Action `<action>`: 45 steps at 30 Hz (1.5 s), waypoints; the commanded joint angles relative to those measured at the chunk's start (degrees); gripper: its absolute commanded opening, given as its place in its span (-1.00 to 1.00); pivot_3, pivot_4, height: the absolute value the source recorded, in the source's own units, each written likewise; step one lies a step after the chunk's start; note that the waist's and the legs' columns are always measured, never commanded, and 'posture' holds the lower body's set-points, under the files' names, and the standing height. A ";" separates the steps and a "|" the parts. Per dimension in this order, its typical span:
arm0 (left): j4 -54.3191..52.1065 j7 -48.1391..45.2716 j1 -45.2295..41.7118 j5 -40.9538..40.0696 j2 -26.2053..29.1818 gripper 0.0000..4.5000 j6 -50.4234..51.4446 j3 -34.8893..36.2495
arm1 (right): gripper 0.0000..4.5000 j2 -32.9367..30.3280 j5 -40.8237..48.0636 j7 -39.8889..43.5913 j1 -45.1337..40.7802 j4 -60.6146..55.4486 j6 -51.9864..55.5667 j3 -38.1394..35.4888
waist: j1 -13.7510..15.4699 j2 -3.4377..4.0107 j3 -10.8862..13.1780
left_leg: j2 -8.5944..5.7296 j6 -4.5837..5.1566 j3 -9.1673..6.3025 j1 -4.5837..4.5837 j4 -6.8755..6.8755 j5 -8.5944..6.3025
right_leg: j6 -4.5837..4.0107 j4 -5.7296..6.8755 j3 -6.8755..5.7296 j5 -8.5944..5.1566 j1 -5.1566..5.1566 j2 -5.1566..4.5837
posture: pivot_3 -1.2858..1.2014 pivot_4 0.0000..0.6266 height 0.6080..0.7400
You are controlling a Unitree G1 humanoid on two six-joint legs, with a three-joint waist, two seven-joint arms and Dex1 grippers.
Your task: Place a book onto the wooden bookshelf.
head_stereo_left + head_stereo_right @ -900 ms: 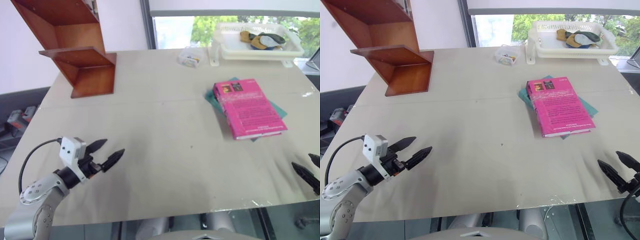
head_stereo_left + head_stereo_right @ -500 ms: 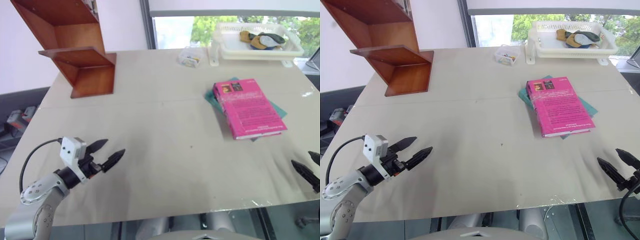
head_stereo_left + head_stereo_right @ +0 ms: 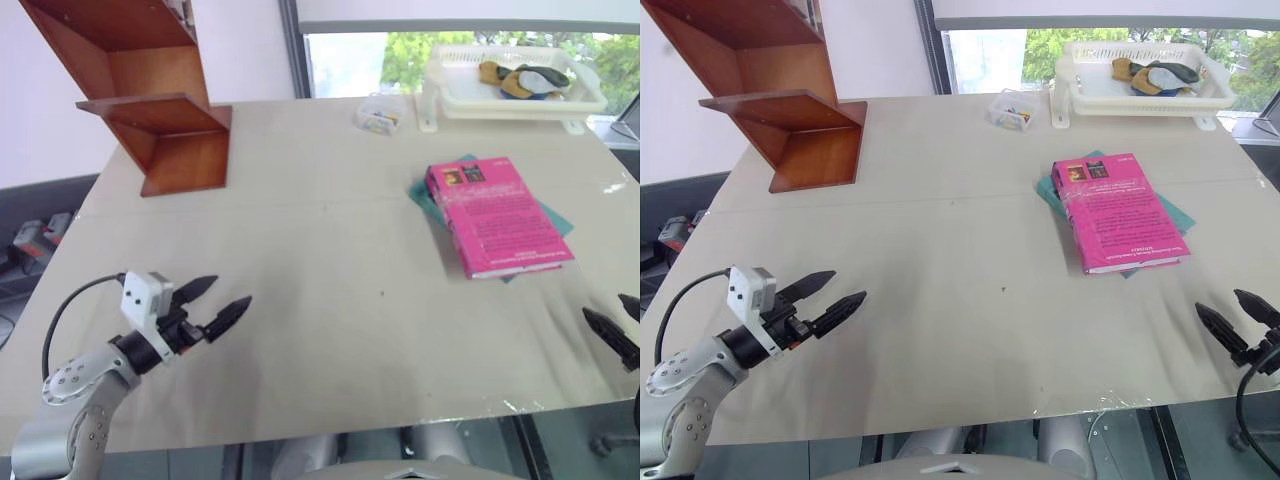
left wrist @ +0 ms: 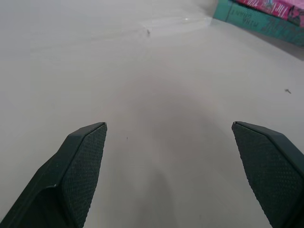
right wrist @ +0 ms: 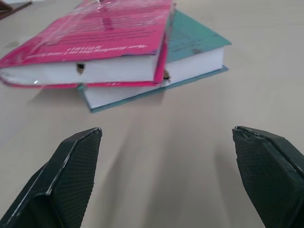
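While both hands hover empty over the counter (image 3: 940,250):
Book (image 3: 1118,212): pink, flat on a teal book (image 3: 1173,214), right side.
Bookshelf (image 3: 780,100): far left corner, well apart from the book.
Left hand (image 3: 826,298): near left, fingers spread wide.
Right hand (image 3: 1236,318): near right edge, fingers parted, pointing at the book.

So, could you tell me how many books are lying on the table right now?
2: the pink book lies on top of the teal book, stacked on the table's right side. None appear hidden.
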 commanded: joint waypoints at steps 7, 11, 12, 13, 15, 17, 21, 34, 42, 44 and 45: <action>-0.64 -9.69 -15.10 -10.89 12.90 0.97 8.00 2.57 | 1.00 0.08 3.87 -14.51 -16.04 -0.46 8.85 -2.69 | -0.18 0.04 0.09 | -0.01 0.04 0.00 -0.03 0.02 0.15 | -0.01 0.01 -0.20 0.01 -0.06 0.05 | 0.03 -0.52 1.00; 0.80 -10.72 -18.37 -10.98 15.22 0.97 8.43 2.62 | 1.00 2.29 6.63 -21.74 -22.56 -1.53 13.12 -2.53 | -0.25 0.08 0.11 | 0.02 0.03 0.00 -0.11 -0.11 0.14 | -0.08 0.00 -0.16 -0.03 -0.23 0.09 | 0.03 -0.52 1.00; 1.03 -10.90 -18.92 -10.59 15.50 0.97 8.16 2.40 | 1.00 3.25 6.95 -24.09 -24.63 -1.79 14.17 -1.88 | -0.38 0.09 0.13 | 0.02 0.02 0.00 -0.19 -0.13 0.14 | -0.09 0.00 -0.15 -0.04 -0.34 0.10 | 0.03 -0.52 1.00; 1.10 -11.04 -19.27 -10.41 15.67 0.97 8.04 2.25 | 1.00 4.19 6.61 -26.60 -26.55 -1.89 15.06 -1.04 | -0.46 0.11 0.15 | 0.03 0.00 0.01 -0.24 -0.14 0.13 | -0.09 -0.01 -0.13 -0.04 -0.41 0.12 | 0.03 -0.52 1.00; 1.02 -10.99 -19.74 -10.41 15.70 0.97 8.23 2.01 | 1.00 5.62 6.05 -29.41 -29.48 -1.33 15.92 -0.25 | -0.61 0.10 0.15 | 0.03 0.00 0.06 -0.42 -0.11 0.13 | -0.09 0.03 -0.07 -0.03 -0.61 0.12 | 0.03 -0.52 1.00; 0.77 -10.81 -19.83 -10.20 15.62 0.97 8.35 1.92 | 1.00 5.91 5.38 -31.63 -32.11 0.42 17.21 0.09 | -0.71 0.12 0.16 | 0.03 -0.01 0.07 -0.57 -0.06 0.14 | -0.09 0.08 -0.08 -0.03 -0.77 0.12 | 0.03 -0.52 1.00; -0.54 -10.13 -18.71 -10.47 15.38 0.97 8.94 2.96 | 1.00 2.82 -0.66 -34.69 -35.81 6.87 17.16 1.82 | -0.61 0.12 0.16 | 0.01 0.00 0.06 -0.72 -0.02 0.14 | -0.09 0.08 -0.13 -0.03 -0.87 0.11 | 0.03 -0.52 1.00; -2.35 -7.96 -16.42 -11.05 14.44 0.97 9.54 3.55 | 1.00 -1.30 -4.61 -32.24 -38.71 13.95 18.35 2.49 | -1.54 0.12 0.16 | 0.01 0.00 0.13 -0.93 0.02 0.15 | -0.09 0.16 -0.05 -0.02 -1.11 0.11 | 0.03 -0.52 1.00; -2.30 -7.84 -15.92 -10.80 14.21 0.97 9.30 3.24 | 1.00 -3.79 -6.17 -24.61 -43.22 23.70 15.54 2.66 | -1.65 0.12 0.16 | 0.02 0.01 0.24 -0.94 0.02 0.15 | -0.08 0.17 0.03 -0.01 -1.14 0.13 | 0.03 -0.52 1.00; -2.13 -7.82 -16.01 -10.68 14.25 0.97 9.19 3.15 | 1.00 -4.41 -7.60 -22.82 -43.74 25.61 14.65 3.81 | -1.62 0.12 0.16 | 0.02 0.01 0.23 -0.94 0.02 0.15 | -0.08 0.17 0.02 -0.01 -1.14 0.13 | 0.03 -0.52 1.00; -2.05 -7.81 -16.06 -10.56 14.25 0.97 9.10 3.07 | 1.00 -4.58 -8.67 -21.17 -43.53 25.93 14.11 5.18 | -1.58 0.12 0.16 | 0.02 0.01 0.22 -0.94 0.02 0.15 | -0.08 0.17 0.02 -0.01 -1.14 0.13 | 0.03 -0.52 1.00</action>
